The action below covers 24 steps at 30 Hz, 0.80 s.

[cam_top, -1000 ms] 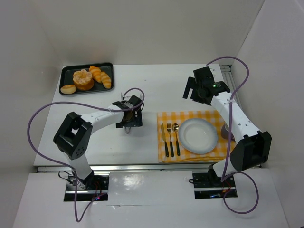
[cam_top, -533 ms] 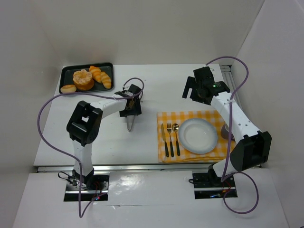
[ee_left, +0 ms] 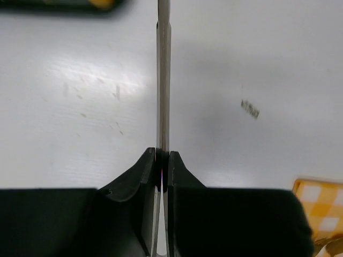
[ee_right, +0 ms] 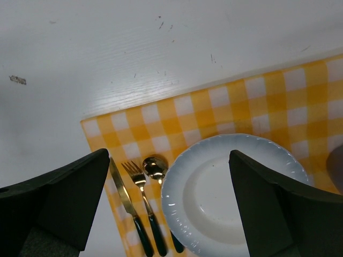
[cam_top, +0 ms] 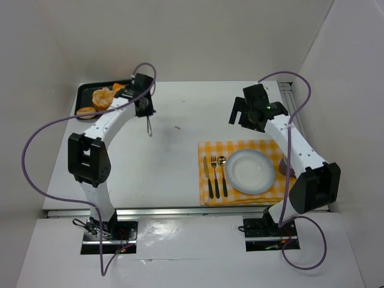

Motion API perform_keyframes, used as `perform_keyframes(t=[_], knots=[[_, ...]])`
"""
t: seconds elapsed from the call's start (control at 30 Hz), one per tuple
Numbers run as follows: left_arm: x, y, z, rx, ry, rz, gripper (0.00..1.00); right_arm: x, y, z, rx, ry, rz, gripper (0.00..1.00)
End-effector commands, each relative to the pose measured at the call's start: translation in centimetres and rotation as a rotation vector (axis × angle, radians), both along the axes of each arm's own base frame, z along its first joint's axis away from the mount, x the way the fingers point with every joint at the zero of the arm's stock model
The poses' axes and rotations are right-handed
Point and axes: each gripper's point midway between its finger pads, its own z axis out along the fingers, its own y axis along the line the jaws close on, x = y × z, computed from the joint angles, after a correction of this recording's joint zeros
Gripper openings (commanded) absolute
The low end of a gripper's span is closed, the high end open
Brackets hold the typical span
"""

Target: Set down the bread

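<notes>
White table [ee_left: 80,107], tray [ee_left: 53,4] cut off, left jaws pinching edge-on metal tool [ee_left: 163,80]

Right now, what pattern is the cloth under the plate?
The cloth has yellow-and-white checks. The right wrist view shows it best.

The top camera overlooks the whole table [cam_top: 180,171] from above and behind; both wrist cameras face down closely, the right one sharing the near-right plate [cam_top: 250,171].

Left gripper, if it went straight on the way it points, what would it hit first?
Probably the bare table, reached first by the tongs the left gripper holds; depth is unclear.
</notes>
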Motion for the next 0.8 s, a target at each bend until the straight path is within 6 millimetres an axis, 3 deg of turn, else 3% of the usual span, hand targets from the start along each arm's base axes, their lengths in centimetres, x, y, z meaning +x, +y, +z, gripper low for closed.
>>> perform_keyframes(t=[0.0, 0.03, 0.1, 0.2, 0.23, 0.33, 0.43, 0.63, 0.77], knots=[[0.6, 3.1, 5.5, 0.007, -0.048, 0.000, 0.18, 2.0, 0.4, 2.9, 0.024, -0.107, 0.010, 1.00], [1.5, 4.7, 6.3, 0.018, -0.057, 0.043, 0.24, 2.0, 0.4, 2.9, 0.024, -0.107, 0.010, 1.00], [1.6, 5.9, 6.5, 0.020, -0.042, 0.058, 0.37, 2.2, 0.3, 3.3, 0.020, -0.117, 0.004, 1.00], [2.3, 7.9, 7.0, 0.023, -0.056, 0.094, 0.39, 2.1, 0.3, 3.5, 0.020, -0.119, 0.004, 1.00], [2.3, 8.7, 6.3, 0.019, -0.033, 0.109, 0.39, 2.2, 0.3, 3.2, 0.018, -0.110, 0.004, 1.00], [2.9, 10.1, 7.5, -0.001, -0.056, 0.136, 0.39, 2.2, 0.3, 3.2, 0.018, -0.110, 0.004, 1.00], [3.4, 10.4, 8.0, -0.021, -0.070, 0.136, 0.40, 2.1, 0.3, 3.5, 0.020, -0.119, 0.004, 1.00], [4.5, 10.5, 7.5, -0.071, -0.054, 0.106, 0.53, 2.5, 0.4, 3.2, 0.017, -0.109, 0.004, 1.00], [5.0, 10.4, 7.2, -0.094, -0.039, 0.097, 0.53, 2.5, 0.5, 3.1, 0.024, -0.107, 0.010, 1.00]])
